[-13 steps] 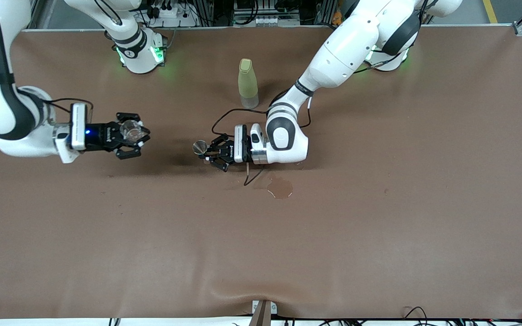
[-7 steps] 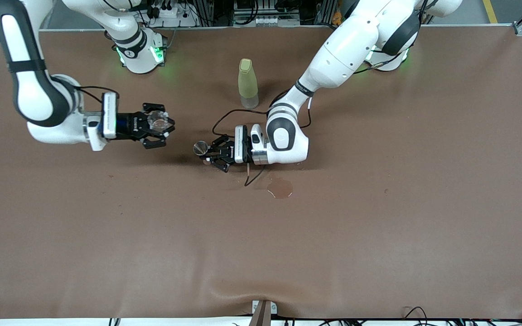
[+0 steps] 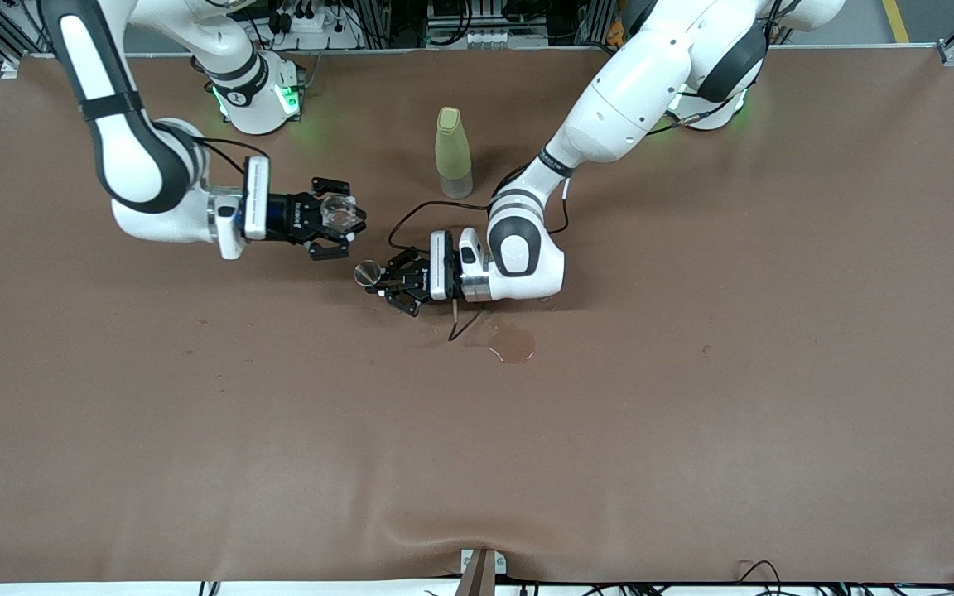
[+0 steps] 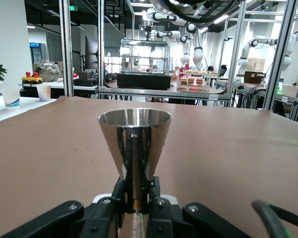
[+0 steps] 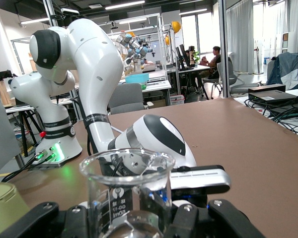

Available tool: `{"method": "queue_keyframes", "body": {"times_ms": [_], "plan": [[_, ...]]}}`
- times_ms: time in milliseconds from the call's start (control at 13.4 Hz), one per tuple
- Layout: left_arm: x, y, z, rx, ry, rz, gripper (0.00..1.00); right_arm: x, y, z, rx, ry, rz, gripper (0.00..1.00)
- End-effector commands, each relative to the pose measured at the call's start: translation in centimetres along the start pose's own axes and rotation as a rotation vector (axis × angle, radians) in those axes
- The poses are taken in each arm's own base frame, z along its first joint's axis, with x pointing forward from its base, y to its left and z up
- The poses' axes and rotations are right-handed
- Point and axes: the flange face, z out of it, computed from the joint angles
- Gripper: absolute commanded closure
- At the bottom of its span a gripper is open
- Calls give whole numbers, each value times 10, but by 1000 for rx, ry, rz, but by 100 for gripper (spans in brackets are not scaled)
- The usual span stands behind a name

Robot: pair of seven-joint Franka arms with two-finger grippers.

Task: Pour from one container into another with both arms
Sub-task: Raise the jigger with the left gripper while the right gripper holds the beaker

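Observation:
My right gripper [image 3: 334, 220] is shut on the tiny clear glass cup [image 3: 338, 214], held upright above the table. In the right wrist view the clear glass cup [image 5: 126, 191] stands between the black fingers, with printed markings on its wall. My left gripper [image 3: 383, 283] is shut on the silvery metal jigger [image 3: 367, 271], whose round rim faces up. The left wrist view shows the metal jigger [image 4: 134, 144] upright, pinched at its narrow waist. The cup hangs a short way from the jigger, toward the right arm's end of the table, with a small gap between them.
A tall yellow-green bottle [image 3: 452, 153] stands on the brown table near the arm bases. A small wet patch [image 3: 513, 344] lies on the table by the left arm's wrist. A black cable [image 3: 460, 321] loops under that wrist.
My right arm has carried the glass cup steadily toward the jigger and a little toward the bases. The left gripper with the jigger has hardly moved.

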Motion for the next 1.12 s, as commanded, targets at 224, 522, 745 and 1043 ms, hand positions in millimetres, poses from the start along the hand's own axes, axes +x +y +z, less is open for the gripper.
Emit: {"method": "queue_keyframes", "body": {"times_ms": [224, 522, 745, 1043], "plan": [[1, -1, 5, 32, 14, -22, 100, -11, -33, 28, -37, 49, 1, 100], [-1, -1, 5, 33, 13, -24, 100, -34, -52, 30, -33, 47, 47, 100], [-2, -1, 5, 32, 11, -26, 100, -41, -60, 39, -45, 68, 79, 100], [-2, 0, 6, 32, 12, -27, 100, -49, -67, 43, -48, 78, 200, 100]]}}
